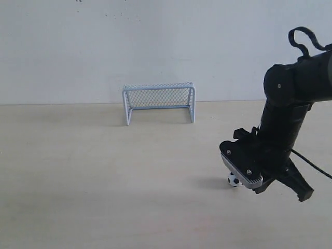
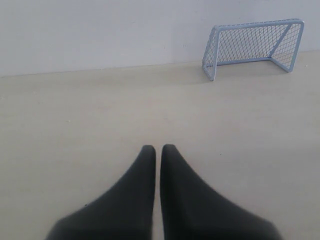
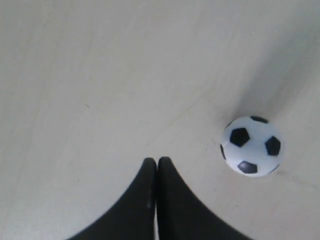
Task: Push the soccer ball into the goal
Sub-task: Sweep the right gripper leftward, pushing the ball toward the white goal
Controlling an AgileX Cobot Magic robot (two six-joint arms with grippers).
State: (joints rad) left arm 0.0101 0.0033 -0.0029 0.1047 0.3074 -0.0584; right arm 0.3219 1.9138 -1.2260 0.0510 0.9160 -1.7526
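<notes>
My right claw [image 3: 156, 163] is closed. Its two black tapered fingers are pressed flat together with no gap I can make out, and it has hold of nothing. The fingers widen toward the camera and their bases are cut off at the frame edge. The soccer ball [image 3: 251, 146] sits on the tabletop [image 3: 90, 75] off to one side of the tips, near them but not touching. It is a small smooth sphere, white with black pentagon patches, and it throws a soft shadow. In the exterior view most of it is hidden behind the grey block [image 1: 248, 175] at my right wrist, and only a bit of white and black peeks out by the block's lower corner. My right arm [image 1: 290, 93] is matte black and rounded, cropped by the edge of that view, with a thin cable [image 1: 311, 161] trailing off it.

My left claw [image 2: 158, 150] I can make out only from its own wrist camera. It is closed down to a hairline slit and grips nothing, and its matte black fingers are also cropped at their bases.

The goal [image 1: 158, 97] stands at the far side of the tabletop against the plain white wall [image 1: 155, 41], well apart from the ball and from both claws. It has a pale blue-white tube frame hung with fine diamond mesh. The ball lies outside it. The tabletop is pale and matte with faint wood grain.
</notes>
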